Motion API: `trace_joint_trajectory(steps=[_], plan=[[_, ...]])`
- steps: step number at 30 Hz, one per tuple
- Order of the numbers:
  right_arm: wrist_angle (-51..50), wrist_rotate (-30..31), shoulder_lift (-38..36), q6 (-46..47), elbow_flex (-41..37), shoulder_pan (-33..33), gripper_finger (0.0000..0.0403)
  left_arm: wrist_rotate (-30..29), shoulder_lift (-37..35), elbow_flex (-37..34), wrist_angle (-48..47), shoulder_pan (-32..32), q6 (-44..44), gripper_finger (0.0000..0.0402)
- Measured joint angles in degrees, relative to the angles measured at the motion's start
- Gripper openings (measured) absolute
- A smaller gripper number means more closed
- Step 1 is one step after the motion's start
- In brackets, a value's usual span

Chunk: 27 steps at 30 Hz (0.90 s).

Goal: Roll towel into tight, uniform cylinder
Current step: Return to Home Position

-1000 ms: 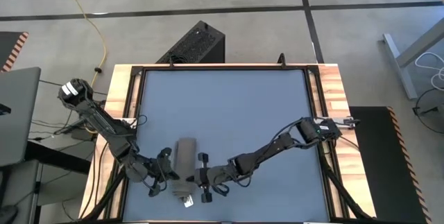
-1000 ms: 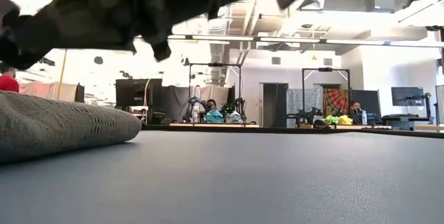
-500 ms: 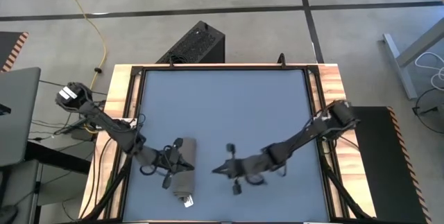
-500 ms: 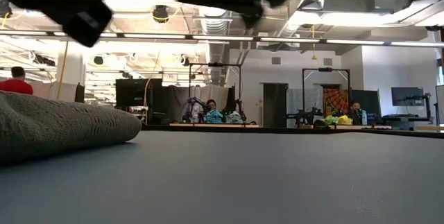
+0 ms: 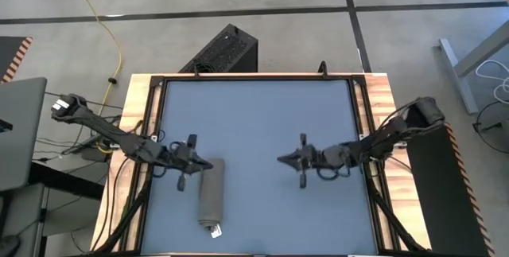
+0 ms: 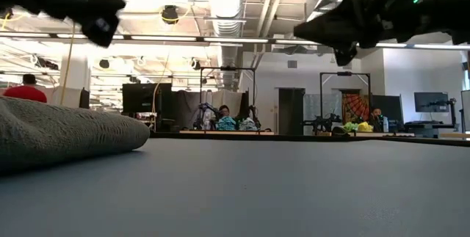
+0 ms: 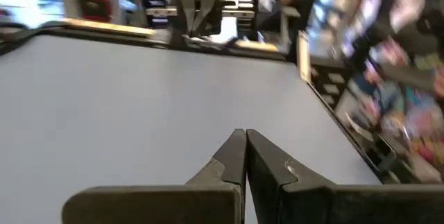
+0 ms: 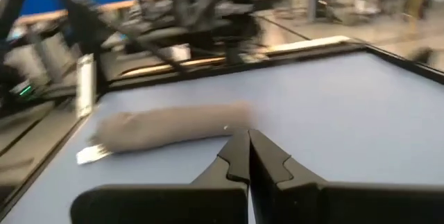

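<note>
- Taupe cloth first: the towel point(image 5: 210, 200) lies as one short roll on the left part of the table point(image 5: 262, 114), close to the arms' side, with its white tag point(image 5: 215, 230) at the near end.
- From above the roll looks quite even in width. In the low view its end is rounded and a bit flattened, so I cannot say how tight it is.
- My left gripper point(image 5: 205, 164) hangs above the far end of the roll and seems lifted clear of it, jaws pressed together on nothing.
- My right gripper point(image 5: 283, 160) is well apart from the towel, over the middle of the table, jaws also together and empty.
- To my judgement the rolling is done; only bringing both arms to rest is left.
</note>
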Motion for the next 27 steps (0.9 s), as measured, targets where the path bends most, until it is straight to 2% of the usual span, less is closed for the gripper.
trace_joint_trajectory(steps=[4,7,11,17,21,24,27], plan=[[-8.5,-7.2,-7.7,3.1,-2.3,-8.3,0.0017,-5.1,-10.4,-8.3,2.0,0.0,-4.0,0.0000],[-17.3,-9.5,-12.7,2.9,-3.0,-13.5,0.0017,-5.5,-17.9,-12.8,1.9,0.0,-4.7,0.0000],[-26.9,-10.5,-19.4,2.6,-4.6,-17.5,0.0017,-4.8,-26.7,-12.9,-7.2,-0.1,-3.1,0.0000],[-31.4,-11.0,-31.6,2.4,-10.1,-15.2,0.0017,-3.9,-37.6,-12.9,-17.4,-0.1,1.6,0.0000],[-31.2,-5.4,-41.8,2.2,-16.0,-12.0,0.0018,1.7,-45.1,-12.9,-22.5,-0.1,1.6,0.0000],[-31.4,-2.4,-49.3,2.3,-19.9,-10.1,0.0018,8.9,-45.1,-12.4,-22.1,-0.2,1.9,0.0000],[-31.7,-1.3,-55.2,2.4,-21.3,-9.1,0.0018,10.0,-44.9,-12.4,-24.1,-0.3,3.4,0.0000]])
